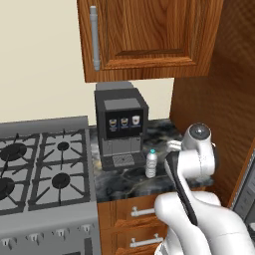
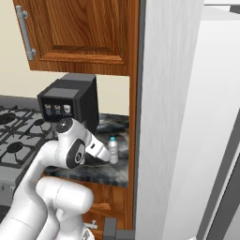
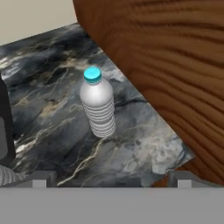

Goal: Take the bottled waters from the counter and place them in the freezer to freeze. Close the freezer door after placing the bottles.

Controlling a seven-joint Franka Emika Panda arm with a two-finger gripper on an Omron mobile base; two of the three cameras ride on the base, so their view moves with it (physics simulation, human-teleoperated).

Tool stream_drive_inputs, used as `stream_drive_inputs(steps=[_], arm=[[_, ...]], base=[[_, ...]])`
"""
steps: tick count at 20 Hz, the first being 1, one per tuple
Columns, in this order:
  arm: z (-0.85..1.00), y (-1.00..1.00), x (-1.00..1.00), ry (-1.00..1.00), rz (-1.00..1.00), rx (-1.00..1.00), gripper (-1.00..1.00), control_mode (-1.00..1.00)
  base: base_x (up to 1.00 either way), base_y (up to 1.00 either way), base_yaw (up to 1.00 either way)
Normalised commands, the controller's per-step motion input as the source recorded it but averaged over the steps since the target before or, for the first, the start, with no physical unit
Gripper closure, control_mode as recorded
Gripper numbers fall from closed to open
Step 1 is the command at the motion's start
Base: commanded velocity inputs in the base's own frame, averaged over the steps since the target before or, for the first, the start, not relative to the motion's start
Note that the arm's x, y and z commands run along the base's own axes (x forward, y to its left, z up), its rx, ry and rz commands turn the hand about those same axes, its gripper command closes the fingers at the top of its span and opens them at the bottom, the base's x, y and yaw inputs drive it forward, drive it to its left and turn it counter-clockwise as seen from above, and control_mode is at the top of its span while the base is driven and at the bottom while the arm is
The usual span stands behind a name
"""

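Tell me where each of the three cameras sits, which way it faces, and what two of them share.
Left base view: behind the arm to its left, looking forward and down at the gas stove, coffee machine and counter; white arm at lower right.
Right base view: behind-right, facing the counter beside the freezer; arm at lower left.
Hand view: on the hand, looking down at the counter; open gripper at the bottom.
Shared: all three show one upright bottled water.

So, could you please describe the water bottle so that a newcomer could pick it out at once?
Start at the black coffee machine on the dark marbled counter. The bottle stands upright just right of it, towards the wooden side panel. It is small, clear and ribbed, with a teal cap.
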Motion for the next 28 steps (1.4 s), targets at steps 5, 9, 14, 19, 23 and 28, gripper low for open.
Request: stream_drive_inputs(steps=[5,9,14,19,23,28], arm=[[-0.2,-0.21,0.28,0.05,0.0,-0.01,-1.0,-1.0],[-0.15,-0.08,0.25,0.11,0.0,0.0,-1.0,-1.0],[-0.16,0.0,0.01,0.07,0.04,0.0,-1.0,-1.0],[-0.26,0.0,0.0,0.0,0.09,0.0,-1.0,-1.0],[-0.38,0.0,0.0,0.0,0.12,0.0,-1.0,-1.0],[-0.14,-0.06,0.01,0.0,0.13,0.0,-1.0,-1.0]], base=[[0.0,0.0,0.0],[0.0,0.0,0.0],[0.0,0.0,0.0],[0.0,0.0,0.0],[0.0,0.0,0.0],[0.0,0.0,0.0]])
